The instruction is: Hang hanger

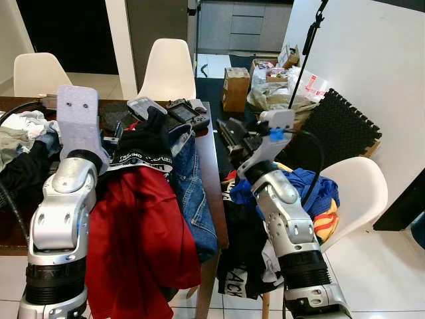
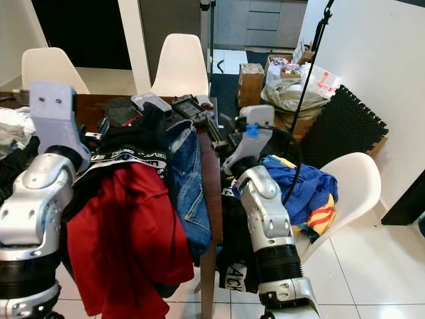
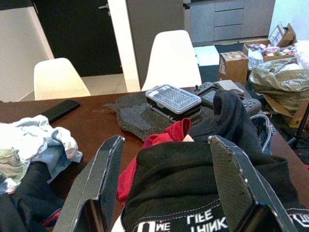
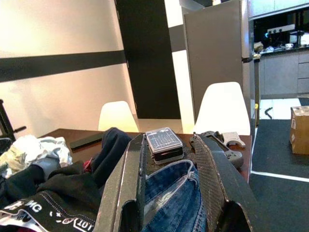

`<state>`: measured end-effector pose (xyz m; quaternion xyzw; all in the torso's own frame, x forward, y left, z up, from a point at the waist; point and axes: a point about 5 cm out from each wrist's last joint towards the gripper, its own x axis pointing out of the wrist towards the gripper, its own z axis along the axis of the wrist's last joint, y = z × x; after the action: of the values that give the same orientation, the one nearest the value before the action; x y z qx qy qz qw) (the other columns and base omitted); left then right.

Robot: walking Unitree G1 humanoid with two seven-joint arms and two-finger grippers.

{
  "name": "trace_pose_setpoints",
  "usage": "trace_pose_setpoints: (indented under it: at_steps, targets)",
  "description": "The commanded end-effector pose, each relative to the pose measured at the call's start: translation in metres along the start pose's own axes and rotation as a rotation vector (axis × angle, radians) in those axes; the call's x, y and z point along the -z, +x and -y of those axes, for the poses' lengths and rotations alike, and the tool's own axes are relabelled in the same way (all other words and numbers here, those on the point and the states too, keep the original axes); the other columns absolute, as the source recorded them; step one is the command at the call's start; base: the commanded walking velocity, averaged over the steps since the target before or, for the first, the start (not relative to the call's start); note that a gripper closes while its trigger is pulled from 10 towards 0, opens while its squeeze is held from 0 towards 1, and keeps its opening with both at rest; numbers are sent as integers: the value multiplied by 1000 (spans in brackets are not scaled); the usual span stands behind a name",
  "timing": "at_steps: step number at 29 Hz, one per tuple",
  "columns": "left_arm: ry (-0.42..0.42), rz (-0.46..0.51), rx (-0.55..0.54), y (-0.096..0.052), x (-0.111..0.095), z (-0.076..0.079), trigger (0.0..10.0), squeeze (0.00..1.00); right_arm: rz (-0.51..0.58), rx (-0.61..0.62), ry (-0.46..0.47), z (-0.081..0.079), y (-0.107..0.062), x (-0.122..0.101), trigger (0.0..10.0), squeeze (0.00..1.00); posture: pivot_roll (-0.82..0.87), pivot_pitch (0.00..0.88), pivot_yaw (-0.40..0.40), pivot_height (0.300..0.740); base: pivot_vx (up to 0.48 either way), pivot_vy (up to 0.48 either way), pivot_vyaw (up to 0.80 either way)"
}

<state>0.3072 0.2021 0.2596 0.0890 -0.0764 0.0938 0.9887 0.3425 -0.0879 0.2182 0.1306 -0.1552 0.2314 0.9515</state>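
A heap of clothes hangs over the front edge of the dark wooden table, near its right end: a black garment with a white-lettered waistband, a red garment and blue denim. My left gripper is open, its two fingers spread wide on either side of the black garment, which bulges between them. My right gripper is by the table's right edge, just right of the denim. It stands open, and in the right wrist view the denim lies low between its fingers.
A clear plastic box and a game controller lie on the table behind the heap. A white chair piled with blue clothes stands close on the right. Two white chairs, a cardboard box, a foam mat and a stand pole are beyond.
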Motion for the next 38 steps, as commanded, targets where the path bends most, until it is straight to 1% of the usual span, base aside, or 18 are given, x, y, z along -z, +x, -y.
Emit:
trace_pose_setpoints:
  at_steps: [1, 19, 38]
  targets:
    - [-1, -12, -4, -2, 0, 3, 10000, 0, 12, 0, 7, 0, 2, -4, 10000, 0, 124, 2, -54, 740, 0, 334, 0]
    - [-13, -16, 4, -3, -3, 5, 10000, 0, -3, 0, 8, -2, 1, -1, 10000, 0, 130, 0, -50, 740, 0, 338, 0]
    - [5, -19, 0, -1, -4, 3, 10000, 0, -12, 14, 10, 0, -1, 5, 10000, 0, 143, 0, -44, 740, 0, 345, 0]
